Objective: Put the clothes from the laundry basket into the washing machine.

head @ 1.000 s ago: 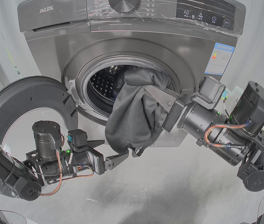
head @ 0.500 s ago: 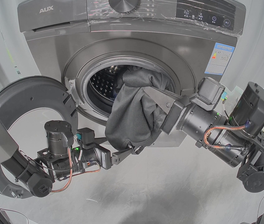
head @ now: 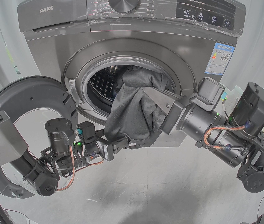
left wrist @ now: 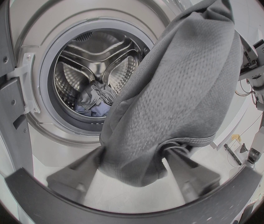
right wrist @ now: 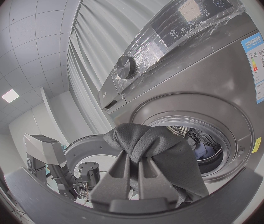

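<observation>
Two arms are loading one dark garment (head: 132,109): right fingers (right wrist: 115,175) are clenching its top at the washing machine (head: 60,47) mouth, left fingers (left wrist: 194,175) spread, straddling its hem. Next likely needs pushing inward.

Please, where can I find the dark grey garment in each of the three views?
Head view: the garment hangs at the picture's centre, in front of the drum opening.
Left wrist view: the garment hangs beside the drum opening, its hem between the fingers of the left gripper.
Right wrist view: the garment is pinched by the right gripper, before the drum opening.
Shared landmark: the drum opening.
</observation>
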Controlling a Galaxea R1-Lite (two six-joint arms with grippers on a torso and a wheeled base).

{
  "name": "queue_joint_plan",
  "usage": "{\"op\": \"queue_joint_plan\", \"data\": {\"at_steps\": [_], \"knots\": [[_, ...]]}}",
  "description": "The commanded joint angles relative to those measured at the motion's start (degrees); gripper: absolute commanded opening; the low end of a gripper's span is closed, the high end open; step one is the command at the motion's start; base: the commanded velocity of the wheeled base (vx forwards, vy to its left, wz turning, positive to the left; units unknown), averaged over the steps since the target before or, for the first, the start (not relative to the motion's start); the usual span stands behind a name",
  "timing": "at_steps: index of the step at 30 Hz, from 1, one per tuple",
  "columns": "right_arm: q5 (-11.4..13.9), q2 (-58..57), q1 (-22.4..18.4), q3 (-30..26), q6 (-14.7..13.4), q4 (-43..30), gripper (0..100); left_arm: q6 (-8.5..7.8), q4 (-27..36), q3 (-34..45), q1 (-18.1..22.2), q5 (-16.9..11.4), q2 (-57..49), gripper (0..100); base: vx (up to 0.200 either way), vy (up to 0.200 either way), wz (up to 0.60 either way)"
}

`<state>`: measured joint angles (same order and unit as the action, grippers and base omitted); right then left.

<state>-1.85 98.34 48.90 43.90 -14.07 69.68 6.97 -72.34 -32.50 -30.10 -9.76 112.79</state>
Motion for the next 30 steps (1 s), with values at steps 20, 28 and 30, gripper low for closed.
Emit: {"op": "queue_joint_plan", "data": {"at_steps": [20,28,30], "knots": [[0.0,4.0,-3.0,-0.8,0.7,0.0,0,-2.14,-16.4,22.5,-1.8,-6.2,-16.9,0,0.000,0.000,0.00],[0.0,7.4,-3.3,-2.9,1.8,-0.1,100,-1.70,-16.5,18.0,-2.3,-7.5,-17.1,0,0.000,0.000,0.00],[0.0,9.4,-3.0,-4.7,1.9,0.0,100,0.15,-16.5,15.3,-2.3,-6.8,-17.1,0,0.000,0.000,0.00]]}}
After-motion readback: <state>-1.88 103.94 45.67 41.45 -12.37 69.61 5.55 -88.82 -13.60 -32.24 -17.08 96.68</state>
